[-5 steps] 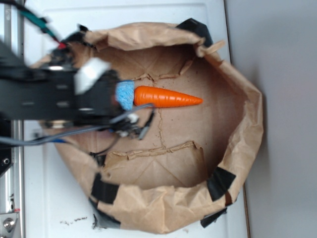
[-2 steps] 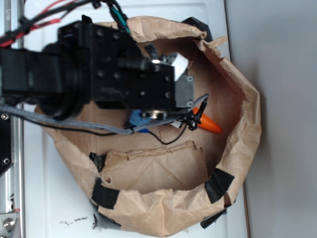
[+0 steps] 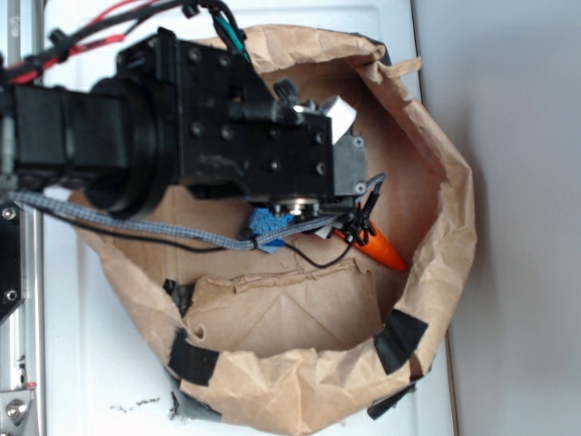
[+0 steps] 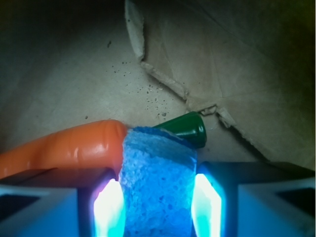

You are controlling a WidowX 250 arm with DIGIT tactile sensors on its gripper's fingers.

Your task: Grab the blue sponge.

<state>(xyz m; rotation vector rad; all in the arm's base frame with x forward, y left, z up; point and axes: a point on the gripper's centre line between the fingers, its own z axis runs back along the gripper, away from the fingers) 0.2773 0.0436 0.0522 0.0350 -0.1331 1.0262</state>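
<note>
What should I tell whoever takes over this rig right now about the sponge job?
Tool: down inside the paper bag, fingers on either side of the blue sponge; whether it is squeezing cannot be told.
Sponge: between the fingers, touching the orange carrot, green carrot top just behind it.
Done: tool lined up around the sponge.
Left: confirm the grip, lift the sponge without dragging the carrot.

In the exterior view the arm (image 3: 200, 136) hides most of the blue sponge (image 3: 266, 222) and carrot (image 3: 381, 250). In the wrist view the frame edge crops the carrot's length.
</note>
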